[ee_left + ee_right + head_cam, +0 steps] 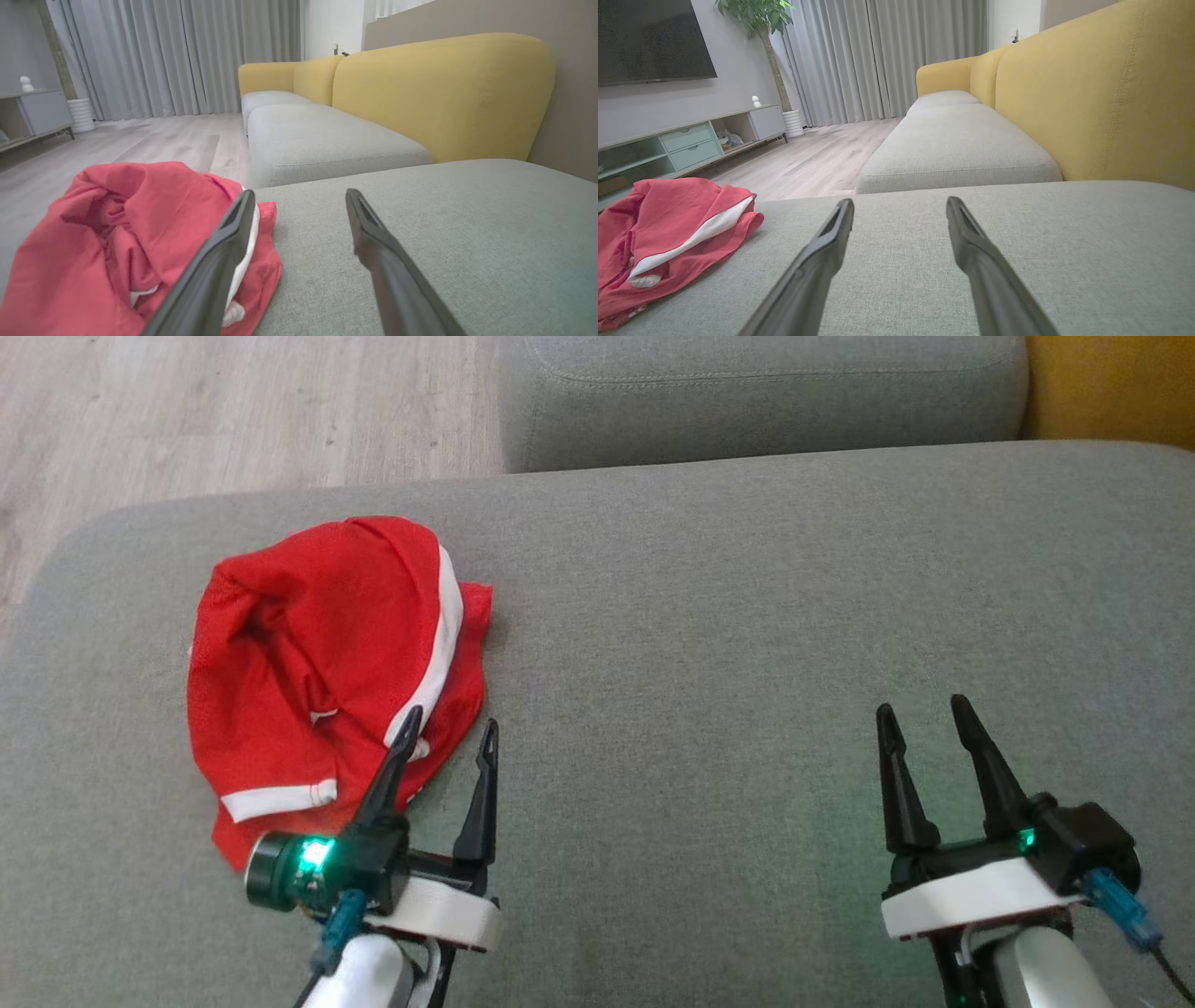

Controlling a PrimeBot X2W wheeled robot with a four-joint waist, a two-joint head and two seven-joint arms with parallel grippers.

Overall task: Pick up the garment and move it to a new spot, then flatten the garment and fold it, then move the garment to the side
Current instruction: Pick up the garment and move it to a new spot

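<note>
Garment (317, 663) lies crumpled, frame left, on the cushion (709, 616); your left fingers (392, 770), by its edge, and right fingers (901, 784) spread wide, empty.

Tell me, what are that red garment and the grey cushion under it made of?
Red garment: seemingly a thin sports mesh, matte, with tiny holes visible and white stripe trim; probably synthetic. Grey cushion: woven upholstery fabric, matte, with a fine flecked weave; fibre unclear.
</note>
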